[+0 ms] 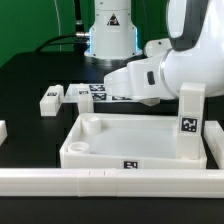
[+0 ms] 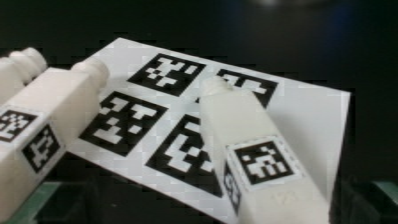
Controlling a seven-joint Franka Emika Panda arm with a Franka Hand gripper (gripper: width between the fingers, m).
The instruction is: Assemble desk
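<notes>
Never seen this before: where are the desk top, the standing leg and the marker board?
desk top (image 1: 132, 136): exterior view, bare floor.
standing leg (image 1: 188, 124): exterior view, its tag.
marker board (image 2: 173, 72): wrist view, printed tag.

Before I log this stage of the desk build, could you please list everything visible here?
desk top: one, white, table centre.
upright leg: one, white, tagged, at the desk top's end on the exterior view's right.
loose legs: three, white, tagged, by the marker board.
marker board: one, white with black tags, behind the desk top.
border rails: three, white, front and exterior view's left and right edges.
table: one, black.
arm: one, white, overhead.
hand: one, white, open, above the loose legs.
</notes>
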